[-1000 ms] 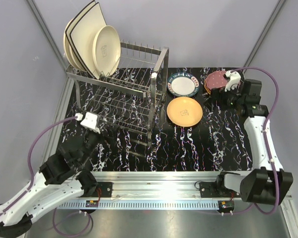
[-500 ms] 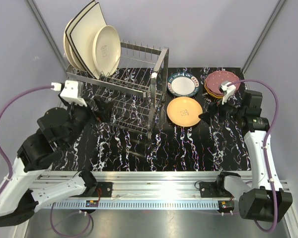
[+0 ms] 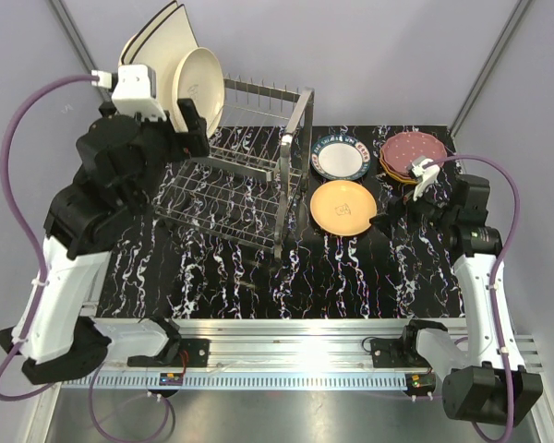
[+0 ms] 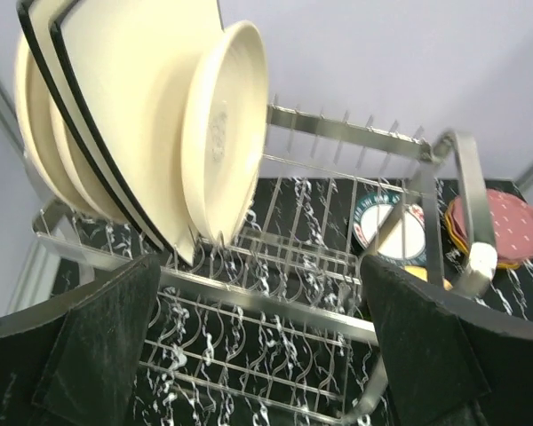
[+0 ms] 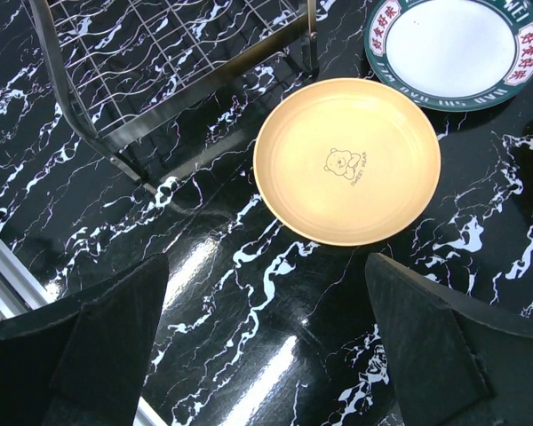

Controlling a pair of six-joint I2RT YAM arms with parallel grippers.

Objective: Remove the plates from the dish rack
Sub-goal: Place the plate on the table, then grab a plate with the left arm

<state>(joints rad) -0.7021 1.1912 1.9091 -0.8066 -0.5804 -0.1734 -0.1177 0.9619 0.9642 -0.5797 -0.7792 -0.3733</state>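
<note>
Toward the right edge of the counter (image 3: 351,277), the right gripper (image 5: 266,262) hovers with its fingers wide apart, just beside the orange plate (image 5: 348,160). A low move could push that plate. Further, at the far left corner, the left gripper (image 4: 259,266) is also wide open and empty. It faces a round cream plate (image 4: 218,142) in the upper tier of the dish rack (image 3: 249,185). This plate stands very close to the square plates (image 4: 133,80), so I think pulling it may drag them or catch a prong.

Counted on the counter: one orange plate, one white plate with patterned rim (image 5: 453,40), and one maroon stack (image 3: 414,148) of unclear number. In the rack: at least three round plates and at least two square ones.
</note>
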